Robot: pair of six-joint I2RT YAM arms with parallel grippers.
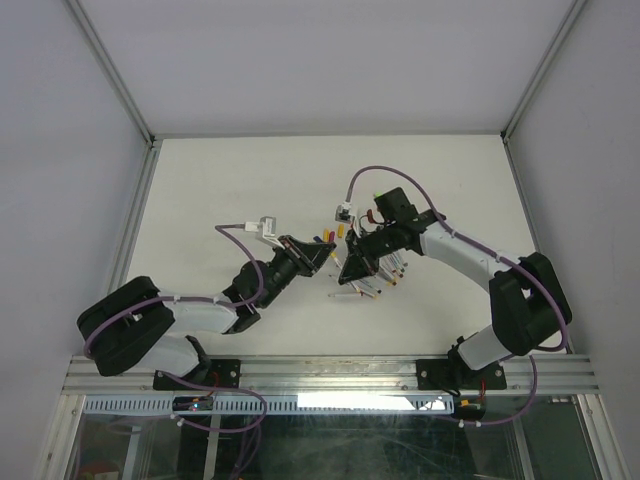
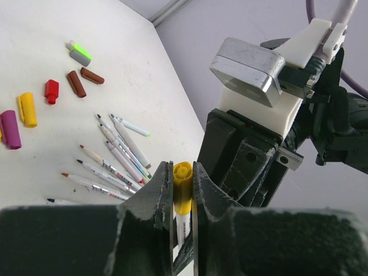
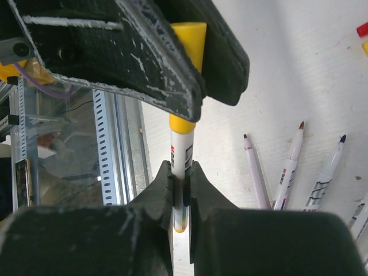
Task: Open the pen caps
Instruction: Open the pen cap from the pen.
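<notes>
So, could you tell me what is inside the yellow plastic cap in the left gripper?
A thin white pen barrel, held by the right gripper, runs into the stubby yellow plastic cap. Its tip cannot be seen; the cap covers it.

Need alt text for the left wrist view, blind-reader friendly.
Left gripper shut on a yellow pen cap, with the right arm close behind it. On the white table at left lie uncapped pens and loose caps: purple, yellow, red, brown and grey-green.
</notes>
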